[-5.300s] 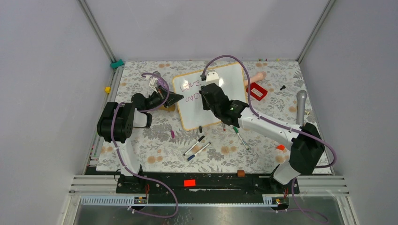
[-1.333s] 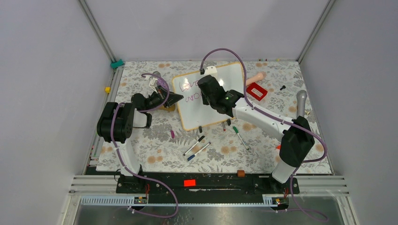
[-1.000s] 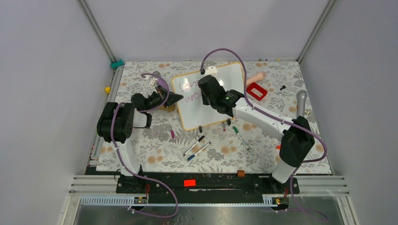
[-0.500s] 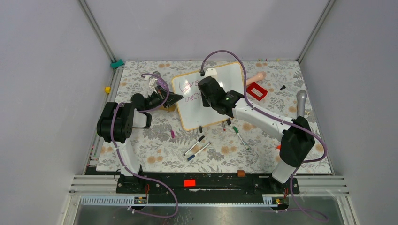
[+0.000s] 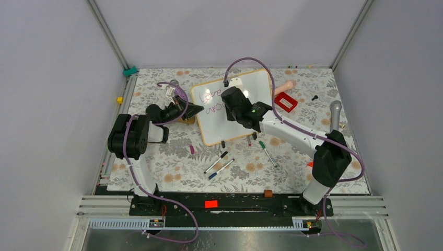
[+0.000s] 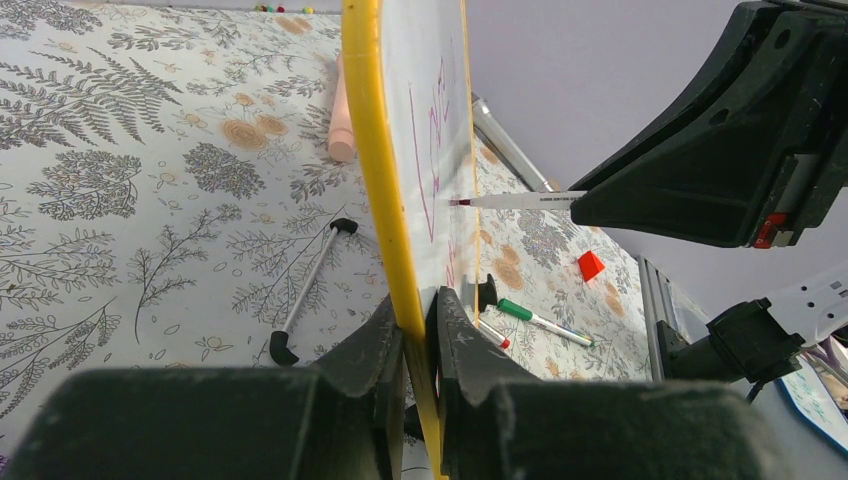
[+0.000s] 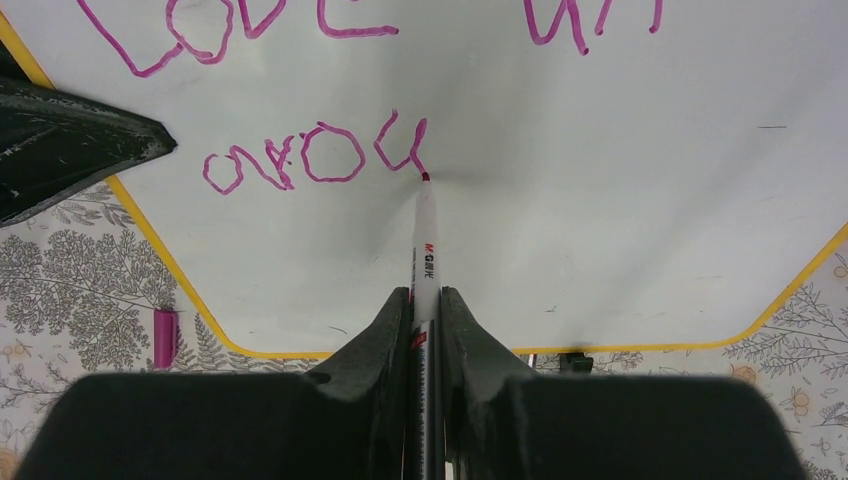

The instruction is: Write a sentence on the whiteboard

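Whiteboard (image 6: 375, 150) rim is pinched steady in my left gripper (image 6: 417, 310). My right gripper (image 7: 425, 300) clamps the marker (image 7: 427, 240); I should press lightly.

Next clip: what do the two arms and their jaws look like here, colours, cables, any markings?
The left arm and right arm have white links between chunky black joints. A purple cable loops along each. The right arm's wrist shows a small green light. The jaws are matte black, tapering wedges.

The sentence (image 7: 300, 155) on the whiteboard (image 7: 620, 220) reads "Love" and, just ahead of the right pincer (image 7: 425, 300), "arou"; its marker (image 7: 426, 235) shows "M&G".
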{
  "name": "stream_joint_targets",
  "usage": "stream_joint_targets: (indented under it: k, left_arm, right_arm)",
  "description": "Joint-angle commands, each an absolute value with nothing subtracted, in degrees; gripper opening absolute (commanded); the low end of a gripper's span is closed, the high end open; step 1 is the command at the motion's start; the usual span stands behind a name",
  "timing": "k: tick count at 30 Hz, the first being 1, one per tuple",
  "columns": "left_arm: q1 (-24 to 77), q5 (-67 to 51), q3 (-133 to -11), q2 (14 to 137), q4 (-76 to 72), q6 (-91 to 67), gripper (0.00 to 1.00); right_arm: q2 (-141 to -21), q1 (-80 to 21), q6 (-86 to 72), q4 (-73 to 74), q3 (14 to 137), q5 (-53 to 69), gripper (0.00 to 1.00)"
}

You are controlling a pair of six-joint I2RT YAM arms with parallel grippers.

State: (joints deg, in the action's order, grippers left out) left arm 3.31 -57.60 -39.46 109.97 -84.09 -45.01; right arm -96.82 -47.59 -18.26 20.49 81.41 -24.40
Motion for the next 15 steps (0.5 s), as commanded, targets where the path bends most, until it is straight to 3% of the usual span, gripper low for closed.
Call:
stream_joint_targets:
  k: [1,9,15]
  left_arm:
    - [3.2,-60.8,-37.9,110.6,-84.6,-35.3,0.00]
    - [3.2,-60.8,-37.8,110.4,-84.7,-35.3,0.00]
    - [3.2,-60.9,-38.0,110.2,-84.6,-35.6,0.00]
  right_arm:
    - [-92.7,-46.9,-17.8,19.0,80.6,-24.8,0.00]
    - [-82.5,-46.9,-15.7,6.6,71.3,-21.4,0.00]
    - [-84.0,-46.9,-10.7,9.3,73.1,-24.1,0.00]
